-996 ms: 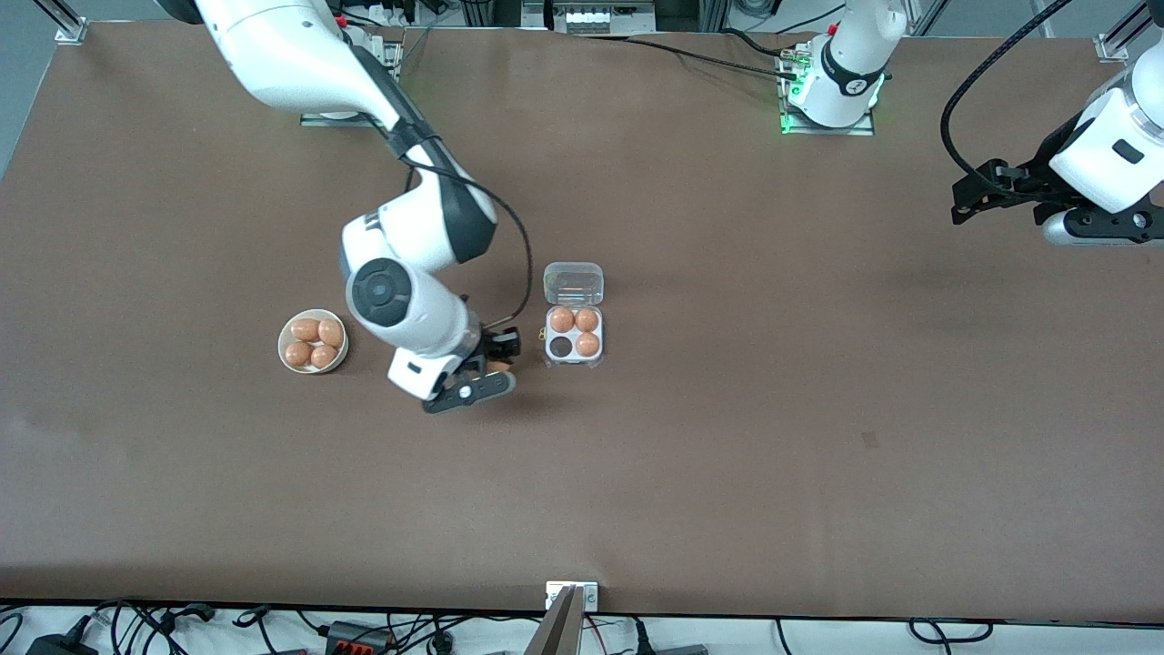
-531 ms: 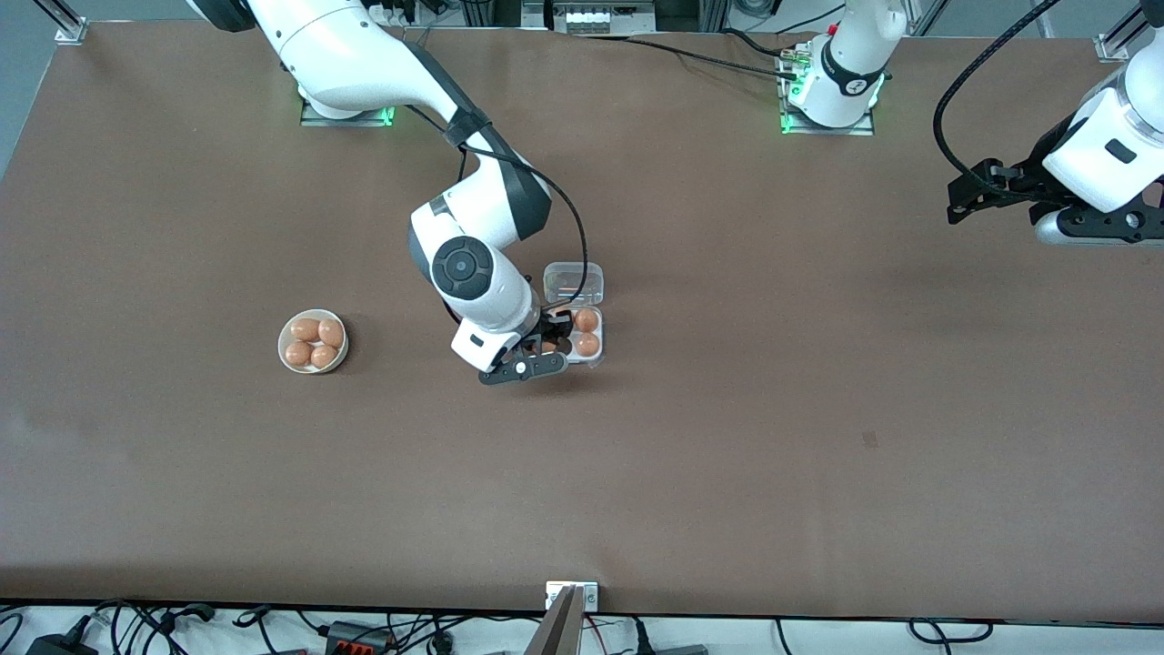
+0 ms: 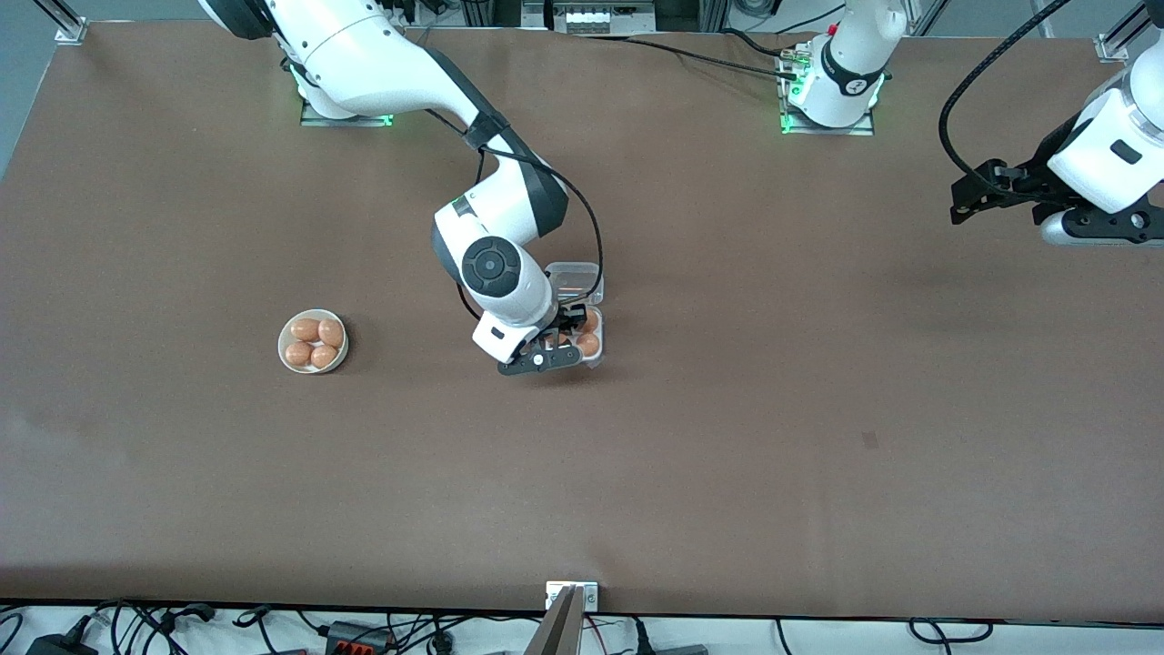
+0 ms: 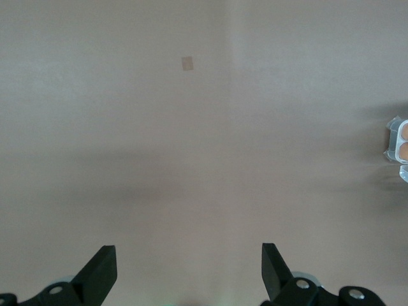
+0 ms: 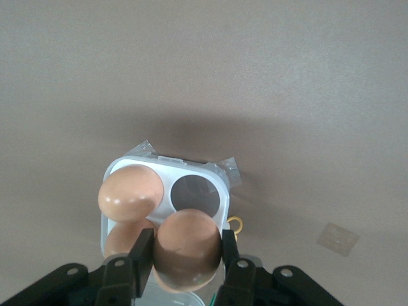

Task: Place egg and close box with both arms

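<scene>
My right gripper [image 3: 556, 338] is over the white four-cup box [image 3: 596, 355] and is shut on an orange-brown egg [image 5: 187, 250]. In the right wrist view the box [image 5: 115, 171] shows an empty dark cup [image 5: 196, 194] and egg-filled cups, one egg [image 5: 131, 192] plain. The clear lid [image 3: 579, 281] lies open, farther from the front camera than the tray. My left gripper [image 3: 971, 193] is open and empty, up in the air at the left arm's end of the table, where the arm waits. The left wrist view shows its fingertips [image 4: 103, 268] apart and the box [image 4: 399, 141] at the frame edge.
A round white bowl [image 3: 284, 334] holding several eggs stands toward the right arm's end of the table. A small yellow ring [image 5: 235, 224] lies beside the box. A pale patch [image 3: 869, 440] marks the brown table.
My right arm has carried the egg from between the bowl and the box toward the left arm's end, until it is over the box. The left arm has barely moved.
</scene>
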